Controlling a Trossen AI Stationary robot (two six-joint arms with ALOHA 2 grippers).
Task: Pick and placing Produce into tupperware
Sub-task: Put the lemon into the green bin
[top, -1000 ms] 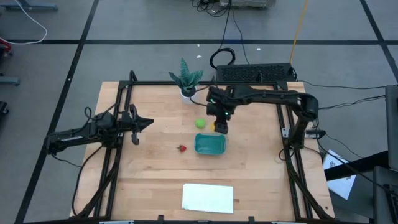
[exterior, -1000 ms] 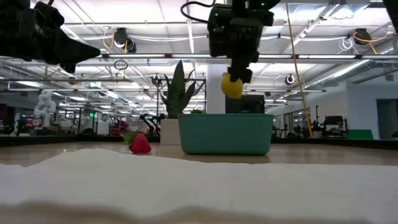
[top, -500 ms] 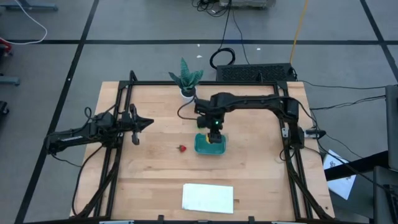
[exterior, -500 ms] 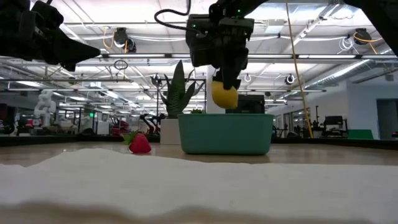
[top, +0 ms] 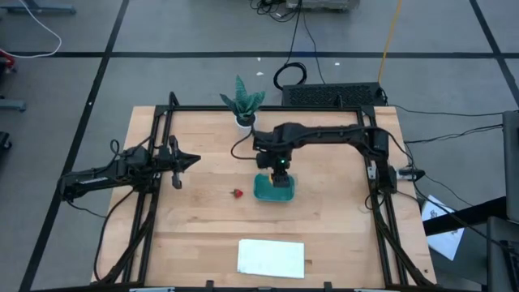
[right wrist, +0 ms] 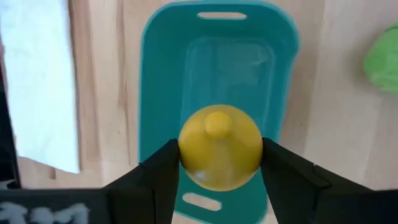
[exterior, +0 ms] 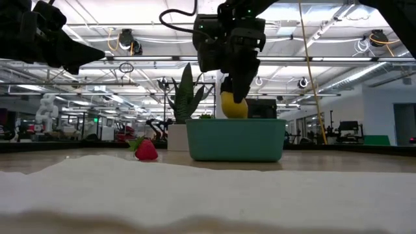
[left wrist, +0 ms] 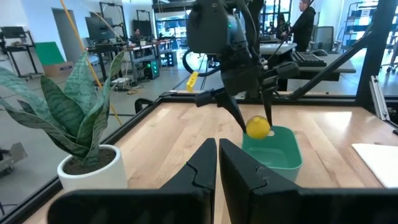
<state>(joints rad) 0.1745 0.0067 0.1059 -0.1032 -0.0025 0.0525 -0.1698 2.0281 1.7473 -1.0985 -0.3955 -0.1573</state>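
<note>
My right gripper [exterior: 235, 97] hangs over the teal tupperware [top: 274, 191], shut on the yellow lemon [right wrist: 219, 146]. In the low view the lemon [exterior: 234, 105] sits just above the tupperware's rim [exterior: 235, 121]. The lime-green ball [right wrist: 382, 59] lies on the table beside the tupperware. The red strawberry [top: 238, 194] lies on the wood to the tupperware's left. My left gripper [top: 190, 160] waits shut and level at the table's left side. My right gripper pinches the lemon's two opposite sides [right wrist: 186, 163] between its two fingers [right wrist: 158, 177]. The fingers come from above, slanting steeply down. The lemon is lifted clear, its small nub [right wrist: 217, 123] pointing up.
A potted plant [top: 246, 105] in a white pot stands at the far edge, behind the tupperware. A flat white sheet [top: 271, 258] lies near the front edge. Black frame rails [top: 154, 203] run along both sides. A keyboard [top: 332, 95] lies beyond the far edge.
My right gripper has carried the lemon toward the table's near-left and down, from beside the tupperware's far right corner to right over it. The lemon now hangs lower, just above the rim. The gripper has also tipped and rolled a little.
</note>
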